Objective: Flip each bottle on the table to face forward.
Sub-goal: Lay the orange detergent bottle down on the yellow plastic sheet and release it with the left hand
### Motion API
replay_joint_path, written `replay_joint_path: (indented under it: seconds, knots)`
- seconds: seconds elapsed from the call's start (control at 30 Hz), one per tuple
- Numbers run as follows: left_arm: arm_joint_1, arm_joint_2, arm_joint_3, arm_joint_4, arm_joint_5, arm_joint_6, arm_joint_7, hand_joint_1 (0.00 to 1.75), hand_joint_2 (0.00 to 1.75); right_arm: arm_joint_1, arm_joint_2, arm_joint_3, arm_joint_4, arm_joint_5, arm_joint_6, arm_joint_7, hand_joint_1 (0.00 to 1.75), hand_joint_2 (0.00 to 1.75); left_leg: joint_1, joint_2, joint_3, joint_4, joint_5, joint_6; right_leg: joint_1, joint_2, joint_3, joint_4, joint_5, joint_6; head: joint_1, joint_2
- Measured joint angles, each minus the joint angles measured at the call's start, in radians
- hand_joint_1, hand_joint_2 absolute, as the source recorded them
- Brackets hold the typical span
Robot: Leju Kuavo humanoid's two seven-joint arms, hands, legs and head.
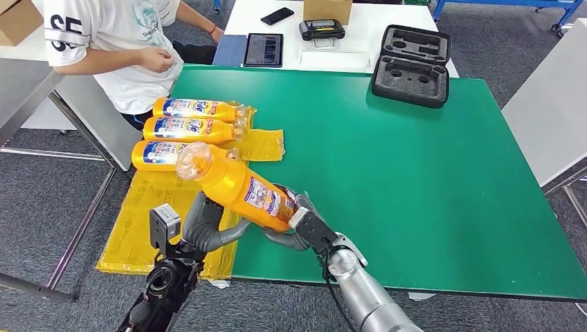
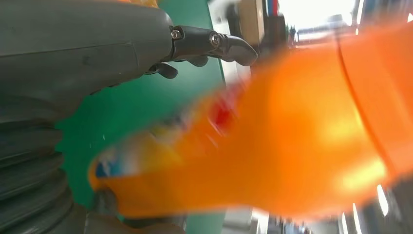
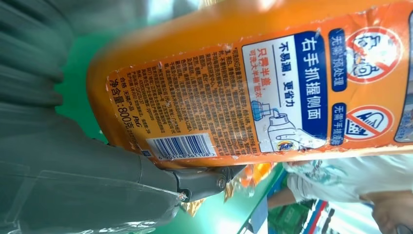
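My right hand (image 1: 299,225) grips the base end of an orange detergent bottle (image 1: 239,187) and holds it tilted above the green table's (image 1: 415,173) near left corner, cap end up and to the left. Its back label with a barcode faces the right wrist view, where the bottle (image 3: 234,73) lies across my right hand (image 3: 97,180). My left hand (image 1: 208,227) sits just under the bottle's middle with fingers spread. In the left wrist view the bottle (image 2: 292,146) is a blur beside the extended fingers of my left hand (image 2: 87,48).
Three more orange bottles (image 1: 194,128) lie side by side on a yellow plastic sheet (image 1: 152,221) at the table's left edge. A person in a white shirt (image 1: 124,48) stands behind them. A black foam case (image 1: 412,66) sits at the far side, a tablet (image 1: 264,50) beyond.
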Motion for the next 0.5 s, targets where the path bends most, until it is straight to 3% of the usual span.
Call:
replay_joint_path:
  seconds: [0.3,0.5]
  knots:
    - [-0.012,0.009,-0.026,0.021,-0.021,-0.048,-0.03,0.0,1.75,-0.017,0.004,0.026,0.039,0.014,0.003,-0.003,1.75,1.75,0.0,0.0,0.0,0.0,0.0,0.0,0.0,0.0,0.0,0.0,0.0,0.0,0.0,0.0]
    - [-0.013,0.024,-0.027,0.023,0.038,-0.195,-0.055,0.0,1.75,-0.035,0.004,0.039,0.062,0.035,0.012,-0.004,1.75,1.75,0.0,0.0,0.0,0.0,0.0,0.0,0.0,0.0,0.0,0.0,0.0,0.0,0.0,0.0]
